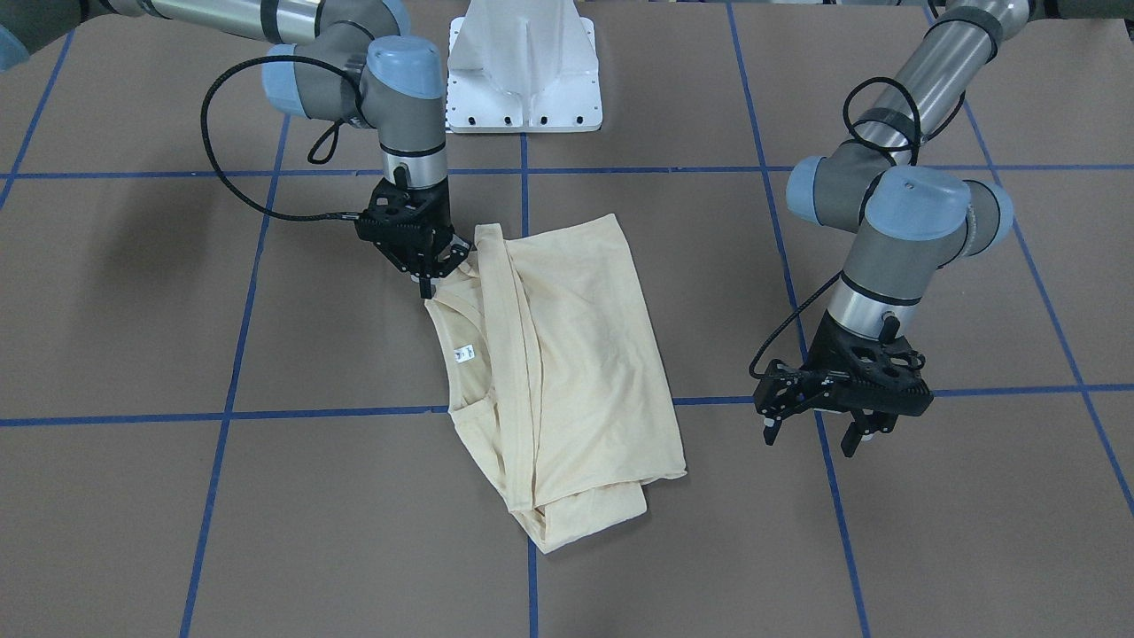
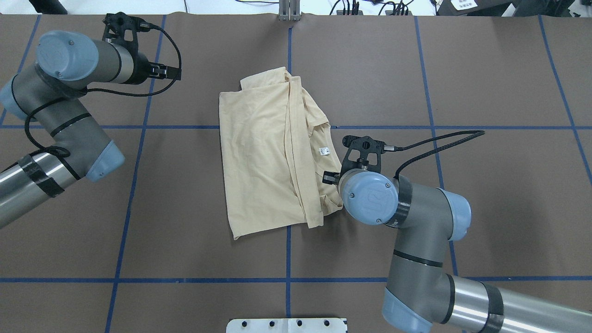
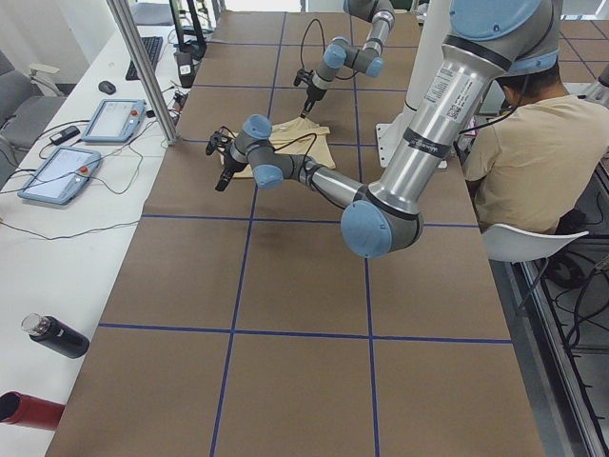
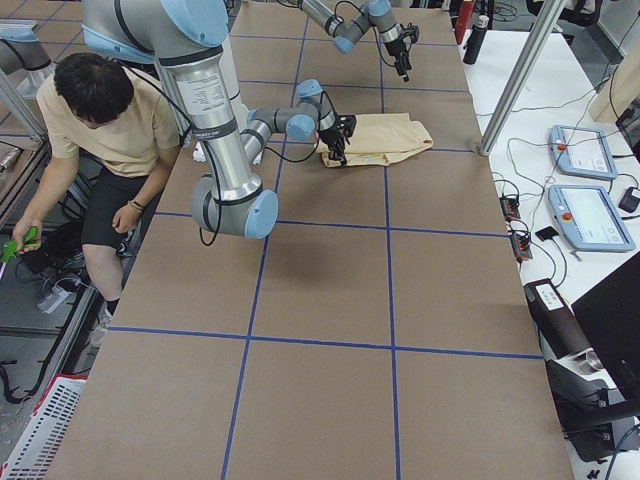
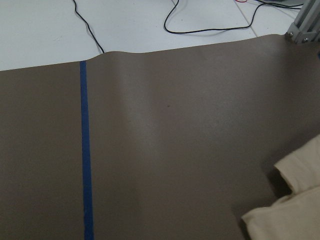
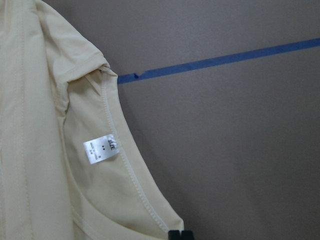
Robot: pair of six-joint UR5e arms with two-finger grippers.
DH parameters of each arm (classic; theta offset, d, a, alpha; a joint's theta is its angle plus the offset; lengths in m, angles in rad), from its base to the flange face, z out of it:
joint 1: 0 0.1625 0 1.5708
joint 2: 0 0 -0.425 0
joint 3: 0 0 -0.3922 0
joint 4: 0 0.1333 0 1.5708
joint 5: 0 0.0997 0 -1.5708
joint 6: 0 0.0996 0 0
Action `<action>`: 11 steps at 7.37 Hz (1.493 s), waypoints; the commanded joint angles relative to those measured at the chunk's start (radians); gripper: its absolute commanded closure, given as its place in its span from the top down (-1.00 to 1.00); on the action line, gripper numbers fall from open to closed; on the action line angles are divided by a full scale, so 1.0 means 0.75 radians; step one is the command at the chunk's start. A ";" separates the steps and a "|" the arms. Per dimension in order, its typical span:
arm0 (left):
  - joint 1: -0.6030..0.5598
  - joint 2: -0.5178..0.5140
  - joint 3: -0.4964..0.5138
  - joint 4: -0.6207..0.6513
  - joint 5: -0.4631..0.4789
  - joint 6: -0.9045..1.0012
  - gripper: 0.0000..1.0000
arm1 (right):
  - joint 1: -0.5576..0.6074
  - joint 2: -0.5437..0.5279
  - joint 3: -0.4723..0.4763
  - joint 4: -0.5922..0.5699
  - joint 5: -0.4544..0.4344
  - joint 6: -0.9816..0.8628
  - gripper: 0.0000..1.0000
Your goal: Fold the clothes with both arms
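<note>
Brown table (image 1: 133,310) bears the shirt (image 1: 576,354); right claw (image 1: 431,276), tips half hidden, pinches its edge; left claw (image 1: 811,440) spread.

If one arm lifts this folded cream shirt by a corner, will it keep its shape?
Probably not: the shirt lies in thin, wrinkled layers, so it would likely droop and unfold. It looks light for its size. A push would probably bunch it on the brown table cover rather than slide it whole.
</note>
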 commanded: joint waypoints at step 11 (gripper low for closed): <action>0.011 0.002 -0.003 -0.005 -0.001 0.001 1.00 | 0.022 0.327 -0.225 -0.140 0.005 -0.194 1.00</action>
